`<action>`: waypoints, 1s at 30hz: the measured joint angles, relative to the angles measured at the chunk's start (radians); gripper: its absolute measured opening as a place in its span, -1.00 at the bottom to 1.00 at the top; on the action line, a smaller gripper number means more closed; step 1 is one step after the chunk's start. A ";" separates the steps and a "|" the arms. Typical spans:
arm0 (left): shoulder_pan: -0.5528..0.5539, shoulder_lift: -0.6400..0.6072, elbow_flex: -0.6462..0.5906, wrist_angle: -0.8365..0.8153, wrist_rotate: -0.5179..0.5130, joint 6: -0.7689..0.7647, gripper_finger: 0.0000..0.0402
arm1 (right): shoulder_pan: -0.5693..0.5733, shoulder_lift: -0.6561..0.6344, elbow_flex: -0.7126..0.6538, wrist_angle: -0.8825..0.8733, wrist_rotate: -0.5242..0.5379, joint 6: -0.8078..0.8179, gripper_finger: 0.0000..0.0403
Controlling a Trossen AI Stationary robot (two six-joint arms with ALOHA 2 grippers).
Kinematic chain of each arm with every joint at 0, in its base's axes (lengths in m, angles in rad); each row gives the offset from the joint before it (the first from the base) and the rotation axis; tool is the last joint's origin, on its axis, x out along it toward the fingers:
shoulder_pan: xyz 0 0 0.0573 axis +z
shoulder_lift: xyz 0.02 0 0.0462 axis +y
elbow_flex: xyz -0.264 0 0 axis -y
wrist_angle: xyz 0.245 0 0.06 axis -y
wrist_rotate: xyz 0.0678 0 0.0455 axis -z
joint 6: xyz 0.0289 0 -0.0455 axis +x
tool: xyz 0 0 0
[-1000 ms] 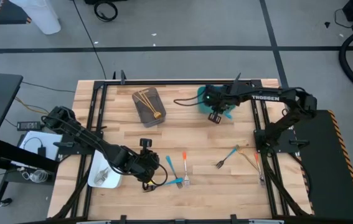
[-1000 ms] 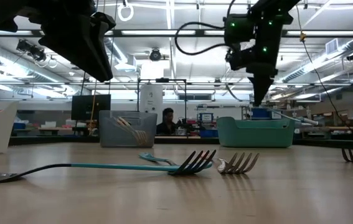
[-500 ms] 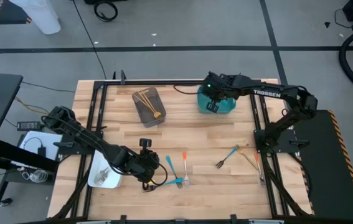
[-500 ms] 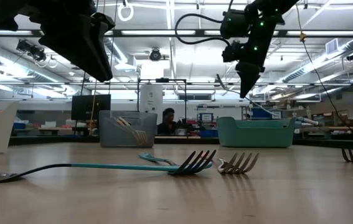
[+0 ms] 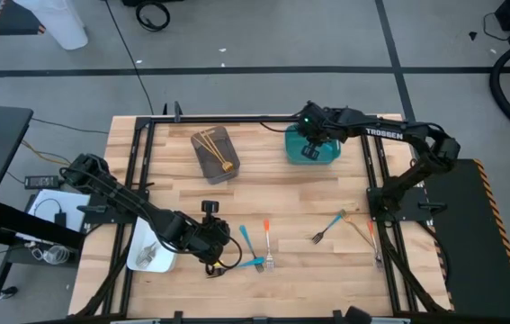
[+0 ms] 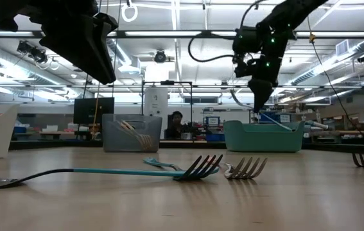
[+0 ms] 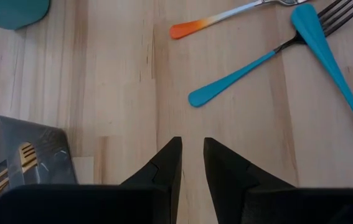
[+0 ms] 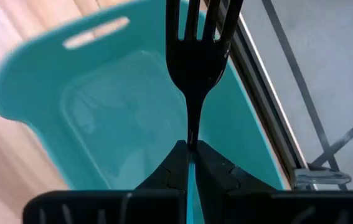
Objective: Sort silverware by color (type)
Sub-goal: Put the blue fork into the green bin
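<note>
My right gripper hangs over the teal tray at the table's far right, shut on a fork with dark tines. My left gripper hovers over bare wood near the front left, its fingers slightly apart with nothing between them. Just ahead of it two blue-handled forks and an orange-handled fork lie flat on the table. More forks lie flat at the front right. Gold forks rest in the grey tray, and a silver fork lies in the white tray. My right gripper pinches the fork's slim neck, just behind the tines, between its two fingertips. The fingers slant down from above and lie along the fork, whose tines point onward past the tips. A strip of blue handle runs back between the fingers. The fork hangs clear above the teal tray.
The grey tray stands at the far middle, the white tray at the front left edge beside my left arm. A black frame rail runs along the table's right side next to the teal tray. Bare wood lies between the trays and the loose forks.
My right gripper has carried the fork toward the table's far edge, from the teal tray's near side to over its inside, and has tilted a little. It has stayed shut on the fork.
</note>
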 joint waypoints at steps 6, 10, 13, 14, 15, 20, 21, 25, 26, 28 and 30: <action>0.000 0.000 0.000 0.000 0.000 0.000 -0.63 | -0.052 0.000 -0.066 0.055 -0.037 -0.010 -0.88; 0.000 0.000 0.000 0.000 0.000 -0.006 -0.63 | -0.078 0.000 -0.109 0.102 -0.080 -0.012 -0.88; 0.000 0.000 0.000 0.000 0.000 -0.007 -0.63 | -0.088 0.000 -0.131 0.125 -0.101 -0.004 -0.88; 0.000 0.000 0.000 0.000 0.000 -0.007 -0.63 | -0.090 0.000 -0.139 0.134 -0.102 0.002 -0.88; 0.000 0.000 0.000 0.000 0.000 -0.007 -0.63 | -0.091 0.000 -0.145 0.140 -0.102 0.011 -0.88; 0.000 0.000 0.000 0.000 0.000 -0.007 -0.63 | -0.091 0.000 -0.171 0.163 -0.111 0.042 -0.84; 0.000 0.000 0.000 0.000 0.000 -0.007 -0.63 | -0.091 0.000 -0.172 0.163 -0.111 0.045 -0.82; 0.000 0.000 0.000 0.000 0.000 -0.018 -0.63 | -0.091 0.000 -0.173 0.163 -0.110 0.049 -0.68; 0.000 0.000 0.000 0.000 0.000 -0.026 -0.63 | -0.091 0.000 -0.173 0.164 -0.110 0.049 -0.64; 0.000 0.000 0.000 0.000 0.000 -0.026 -0.63 | -0.091 0.000 -0.173 0.170 -0.110 0.052 -0.57; 0.000 0.000 0.000 0.000 0.000 -0.028 -0.63 | -0.091 0.000 -0.167 0.159 -0.111 0.052 -0.51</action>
